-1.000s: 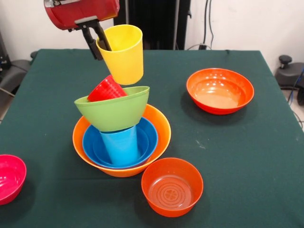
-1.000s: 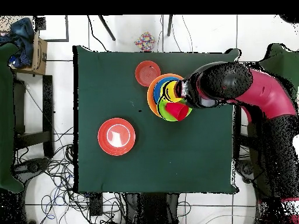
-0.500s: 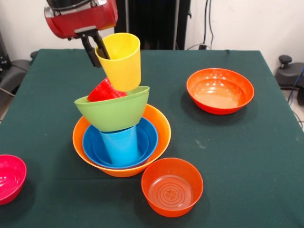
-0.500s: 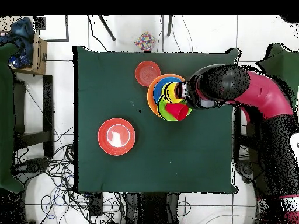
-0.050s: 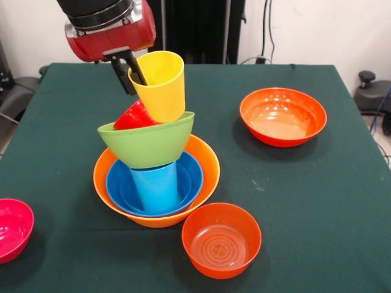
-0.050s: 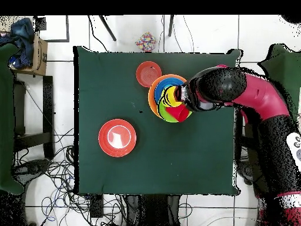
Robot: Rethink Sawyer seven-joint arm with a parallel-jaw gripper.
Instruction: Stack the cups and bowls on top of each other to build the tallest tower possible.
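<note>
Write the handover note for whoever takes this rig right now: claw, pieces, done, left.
Claw: shut on the yellow cup, pinching its rim, with the cup lowered into the lime green bowl beside the tipped red cup.
Tower: pale orange bowl at the bottom, then the blue bowl, the light blue cup, and the lime green bowl tilted on top.
Done: these pieces are stacked.
Left: release the yellow cup; two red-orange bowls and the magenta-pink bowl sit loose on the table.
</note>
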